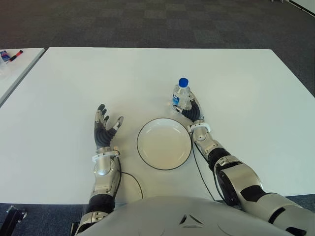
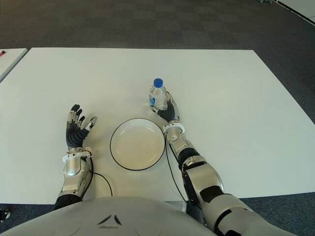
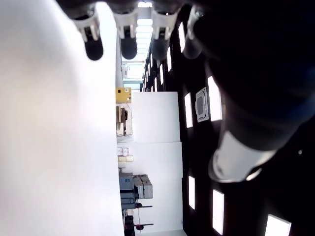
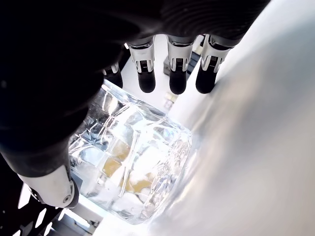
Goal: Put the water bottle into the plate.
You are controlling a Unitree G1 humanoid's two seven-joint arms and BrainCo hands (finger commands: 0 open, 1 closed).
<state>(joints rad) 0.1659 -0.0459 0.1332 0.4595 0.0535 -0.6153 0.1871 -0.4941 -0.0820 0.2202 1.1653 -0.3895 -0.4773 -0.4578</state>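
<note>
A clear water bottle (image 1: 181,96) with a blue cap stands upright on the white table (image 1: 74,83), just behind the far right rim of the white, dark-rimmed plate (image 1: 164,145). My right hand (image 1: 196,112) is at the bottle's right side. In the right wrist view the bottle (image 4: 133,162) sits close against the palm, with the fingers (image 4: 177,73) straight past it and not wrapped around it. My left hand (image 1: 105,127) shows to the left of the plate, fingers spread and holding nothing.
A second white table (image 1: 15,66) at the far left carries markers (image 1: 12,55). Thin black cables (image 1: 133,179) run across the table near its front edge on both sides of the plate. Dark carpet lies beyond the far edge.
</note>
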